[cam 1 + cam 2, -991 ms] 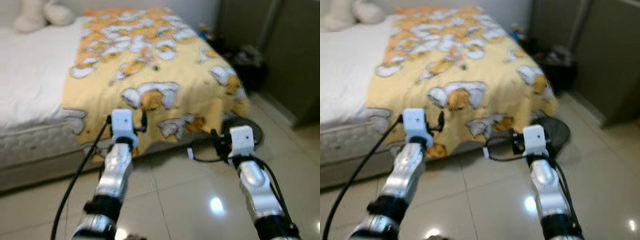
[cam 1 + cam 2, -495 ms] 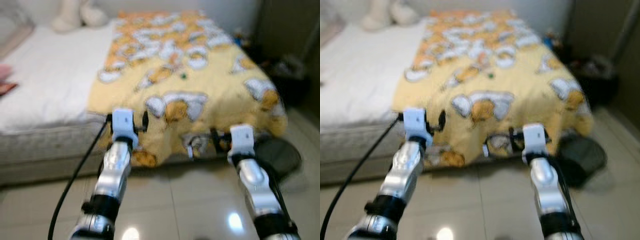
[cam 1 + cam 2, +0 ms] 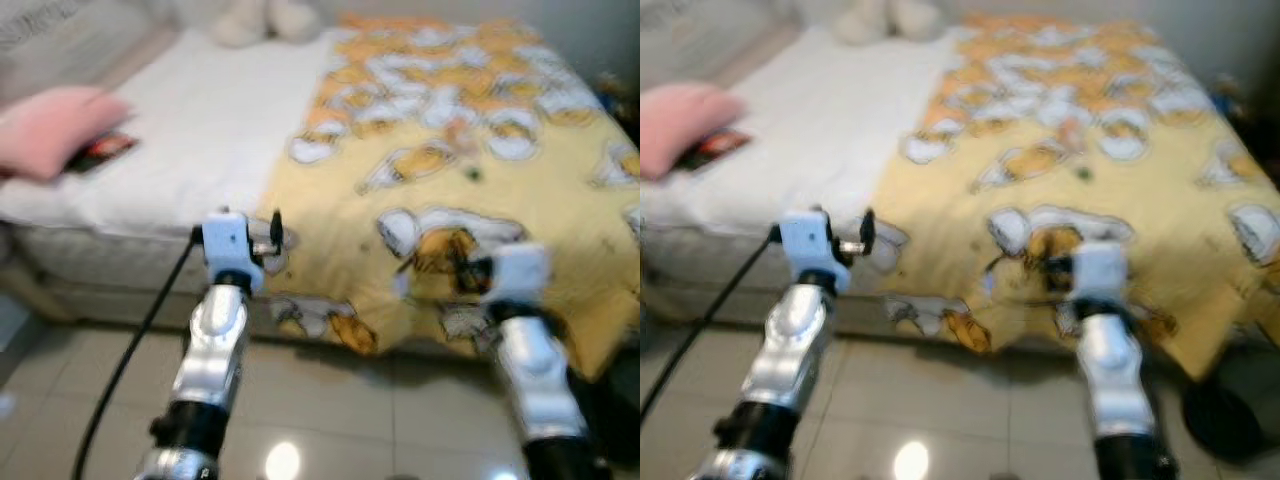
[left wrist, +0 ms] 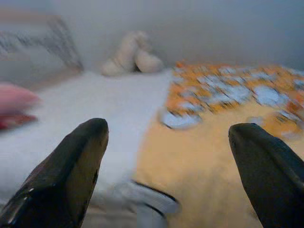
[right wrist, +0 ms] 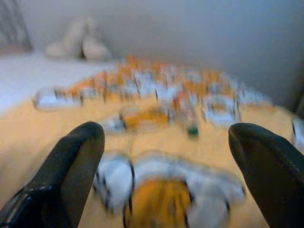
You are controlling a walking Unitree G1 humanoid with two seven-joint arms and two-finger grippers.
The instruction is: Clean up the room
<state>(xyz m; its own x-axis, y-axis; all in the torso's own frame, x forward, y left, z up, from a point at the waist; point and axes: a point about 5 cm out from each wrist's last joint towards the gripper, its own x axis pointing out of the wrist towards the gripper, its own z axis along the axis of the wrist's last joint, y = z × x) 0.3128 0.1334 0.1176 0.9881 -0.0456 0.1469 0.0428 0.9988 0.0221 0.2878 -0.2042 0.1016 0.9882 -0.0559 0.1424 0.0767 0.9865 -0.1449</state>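
A bed (image 3: 150,225) is seen in front of the robot, and the pictures are a bit blurry. At the far left of the bed, a pink pillow (image 3: 55,128) is seen on the white sheet (image 3: 215,130). A small dark and red flat thing (image 3: 103,150) is tucked just beside the pillow; what it is cannot be told. At the far end of the bed, a cream soft toy (image 3: 262,18) is seen near the wall.

The left gripper (image 4: 166,137) is held up over the floor, just in front of the bed's edge. Its two black fingers (image 4: 76,161) are spread wide apart, and nothing is held between them. Between the fingers, the white sheet and the soft toy are seen far off, well apart from the tips.

The right half of the bed is covered by a yellow blanket (image 3: 480,160) with white and orange pictures on it. Its front edge hangs down over the side of the bed. A small green thing (image 5: 192,129) is seen lying on top of the blanket, near the middle.

The right gripper (image 5: 166,137) is held up in front of the hanging blanket edge. Its fingers (image 5: 71,166) are spread wide too, and nothing is gripped. The blanket is seen between them, and the small green thing lies farther on, well apart from the tips.

A shiny tiled floor (image 3: 330,430) is seen below both arms.
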